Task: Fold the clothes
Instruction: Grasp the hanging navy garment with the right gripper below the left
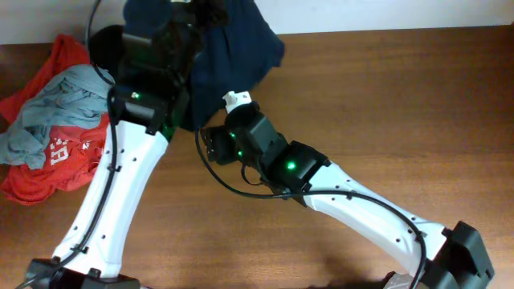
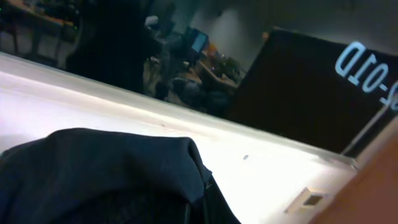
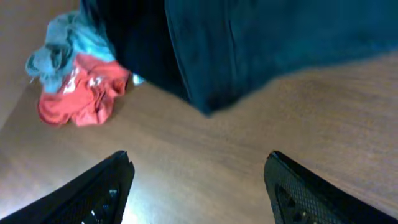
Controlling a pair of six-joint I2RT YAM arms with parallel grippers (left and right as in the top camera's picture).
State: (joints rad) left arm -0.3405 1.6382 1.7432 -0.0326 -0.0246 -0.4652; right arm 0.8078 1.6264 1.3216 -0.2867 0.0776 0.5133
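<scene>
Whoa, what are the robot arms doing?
Two robot arms are handling dark blue shorts at the far edge of the table. The left gripper is closed on the fabric, holding it up high. The right gripper is open above bare wood, just short of the shorts. A red and grey clothes pile lies aside.

A brown wooden desk [image 1: 401, 104] with a pale strip [image 1: 385, 16] beyond its far edge. Past that edge lies a dim room: a dark panel [image 2: 298, 87] with white lettering [image 2: 367, 74], cluttered tables and a blue-lit monitor [image 2: 199, 40].
</scene>
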